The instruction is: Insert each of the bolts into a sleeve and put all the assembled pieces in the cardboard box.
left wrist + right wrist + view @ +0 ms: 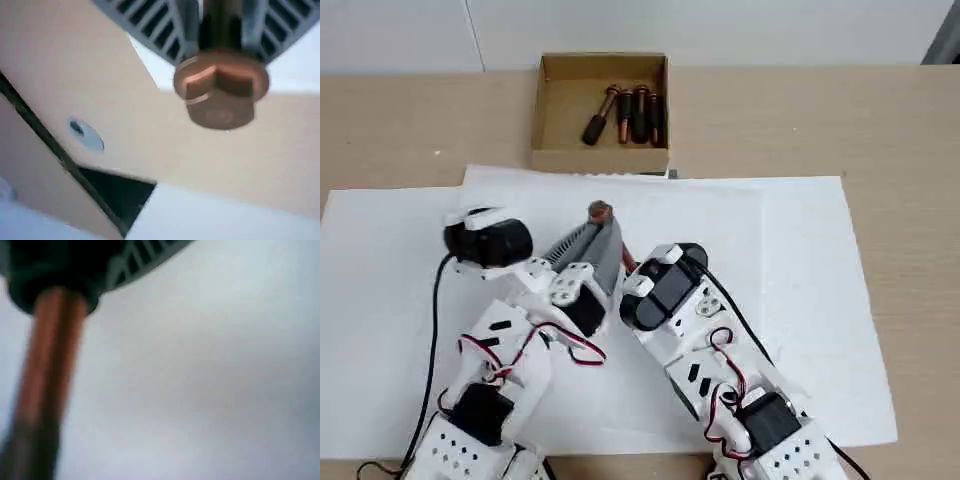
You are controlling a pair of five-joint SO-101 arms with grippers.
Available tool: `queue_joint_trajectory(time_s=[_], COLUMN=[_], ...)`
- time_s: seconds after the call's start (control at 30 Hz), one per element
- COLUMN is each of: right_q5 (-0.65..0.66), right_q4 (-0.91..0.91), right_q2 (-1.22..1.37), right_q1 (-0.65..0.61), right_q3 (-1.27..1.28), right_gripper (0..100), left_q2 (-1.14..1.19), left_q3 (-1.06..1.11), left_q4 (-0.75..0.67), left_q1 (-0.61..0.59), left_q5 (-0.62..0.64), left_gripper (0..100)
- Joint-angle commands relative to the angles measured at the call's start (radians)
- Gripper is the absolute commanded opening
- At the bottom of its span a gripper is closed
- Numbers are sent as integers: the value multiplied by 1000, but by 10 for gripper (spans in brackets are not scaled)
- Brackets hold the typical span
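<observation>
Clenching a copper hex bolt (220, 90) is the ribbed left pincer (603, 228); right pincer (626, 262) unclear.

Nothing here can be read from where I stand, no letters, numbers or labels. The cardboard box (600, 158) shows plain brown walls. The one mark of any kind is a small pale round spot (86, 135) on a tan surface (50, 65) in the left wrist view. It is blurred, with a dark fleck in it, and no print can be made out on it.
</observation>
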Motion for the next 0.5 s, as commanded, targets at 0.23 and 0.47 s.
queue_joint_trajectory(time_s=[0.23,0.47], right_q5=[75,75], right_q4=[-30,-30], right_q2=[-13,-13], right_q1=[-4,-4], right_q3=[-9,-9], right_gripper=[4,4], left_q2=[-8,-8], left_q3=[7,16], left_q4=[-25,58], left_q1=[31,35], left_q5=[3,2], left_gripper=[6,6])
